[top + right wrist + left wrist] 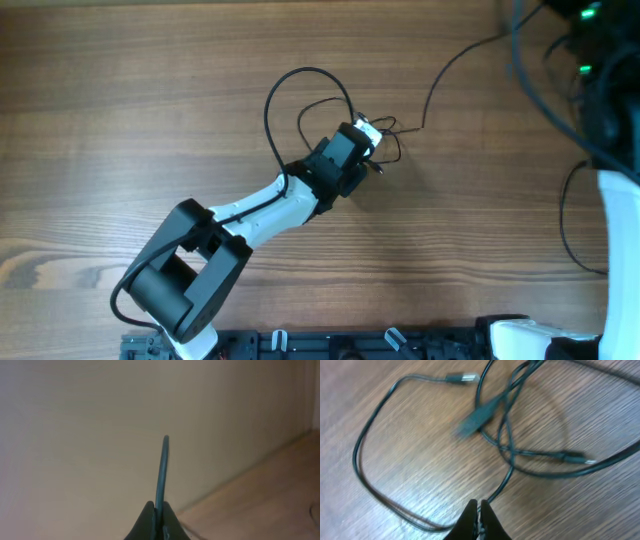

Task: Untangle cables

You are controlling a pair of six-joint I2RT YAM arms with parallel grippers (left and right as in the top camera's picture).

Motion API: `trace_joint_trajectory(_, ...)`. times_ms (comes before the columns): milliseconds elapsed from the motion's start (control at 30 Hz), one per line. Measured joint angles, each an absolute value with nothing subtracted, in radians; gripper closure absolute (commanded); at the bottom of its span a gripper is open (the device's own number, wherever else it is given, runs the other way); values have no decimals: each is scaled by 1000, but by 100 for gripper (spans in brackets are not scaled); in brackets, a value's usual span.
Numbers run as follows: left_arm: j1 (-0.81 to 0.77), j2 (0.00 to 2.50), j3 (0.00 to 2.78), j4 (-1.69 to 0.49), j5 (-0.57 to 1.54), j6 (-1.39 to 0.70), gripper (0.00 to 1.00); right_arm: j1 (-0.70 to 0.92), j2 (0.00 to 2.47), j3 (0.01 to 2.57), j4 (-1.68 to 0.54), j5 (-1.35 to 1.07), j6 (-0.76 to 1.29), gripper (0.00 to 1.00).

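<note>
On the wooden bench point(120, 120), the left arm point(260, 215) reaches from the near left edge diagonally toward the middle. Just left of its wrist, one strand of the thin black cables point(506, 452) makes a wide open loop point(270, 105) lying flat on the wood. The left end effector point(479, 509) is closed, its fingers pressed together on a strand that runs up out of the tips into the tangle. In the left wrist view, that tangle lies just beyond the fingertips: several strands cross over each other, a silver-tipped plug point(465, 378) lies at the end of the loop, a blurred plug point(477, 417) sits in the middle, and another small plug point(577, 458) lies to the right. From the knot, a single strand point(450, 65) leads up and to the right across the bench toward the far right corner. The right arm point(622, 250) stands along the right edge. The right end effector point(159, 510) is also closed, pinching a cable strand that sticks up from between its fingers against a plain beige wall point(75, 435).
</note>
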State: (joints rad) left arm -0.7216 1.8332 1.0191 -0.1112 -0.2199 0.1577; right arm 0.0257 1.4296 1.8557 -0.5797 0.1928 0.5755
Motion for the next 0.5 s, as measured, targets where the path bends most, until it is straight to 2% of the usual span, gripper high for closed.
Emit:
trace_joint_trajectory(100, -717, 1834, 1019, -135, -228, 143, 96, -68, 1378, 1856, -432, 57, 594, 96)
trace_joint_trajectory(233, -717, 1834, 1019, -147, -220, 119, 96, -97, 1289, 1855, -291, -12, 598, 96)
trace_joint_trajectory(367, -717, 1834, 1019, -149, -219, 82, 96, -97, 1228, 1861, -281, 16, 578, 96)
trace_joint_trajectory(500, -717, 1834, 1019, -155, -212, 16, 96, -97, 1243, 1864, -378, 146, 494, 96)
